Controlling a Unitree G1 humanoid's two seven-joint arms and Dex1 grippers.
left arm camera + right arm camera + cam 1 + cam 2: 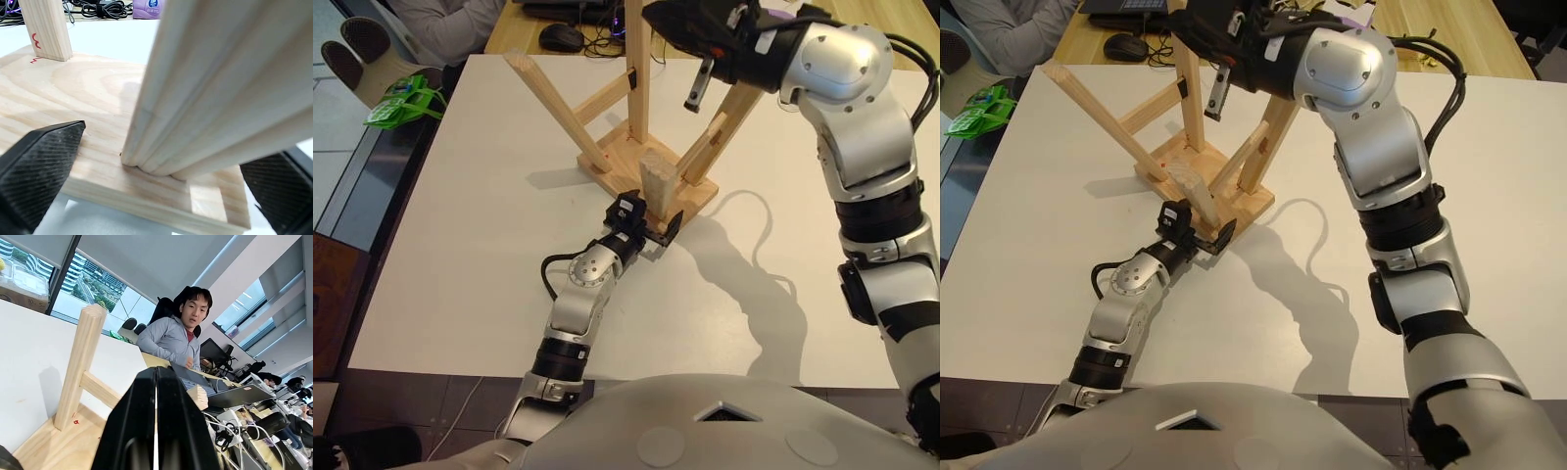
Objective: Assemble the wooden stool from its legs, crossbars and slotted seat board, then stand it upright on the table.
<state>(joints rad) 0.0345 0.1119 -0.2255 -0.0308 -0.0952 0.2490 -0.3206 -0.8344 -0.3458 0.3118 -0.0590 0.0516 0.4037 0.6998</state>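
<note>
Pale wooden stool (pixel 636 108) sits upside down on white table (pixel 460 255): flat slotted seat board (pixel 625 149) lies on the surface, square legs point up, w/ crossbars (pixel 605 98) between them. Low at the board's near corner is the left gripper (pixel 652 221), jaws apart, one each side of the near leg (pixel 205 88) at its base. Left wrist view shows gaps both sides, so nothing clamped. High over the far legs hangs the right gripper (pixel 695 90), fingers pressed together w/ nothing between them, per right wrist view.

Judgement: assembly isn't done, right-hand crossbar's far end is still out of the right leg's slot. What's left is to fit the loose crossbar end into the right leg's slot, then flip.

To do it well:
- Centre the left jaws on the leg close to the board before closing, so the squeeze doesn't lever the joint.
- Open the right jaws and take a far leg or crossbar, not a leg tip.
- Tip w/ both arms together.
- Risk: board skids on the smooth top, or a loose leg pulls out mid-turn.
</note>
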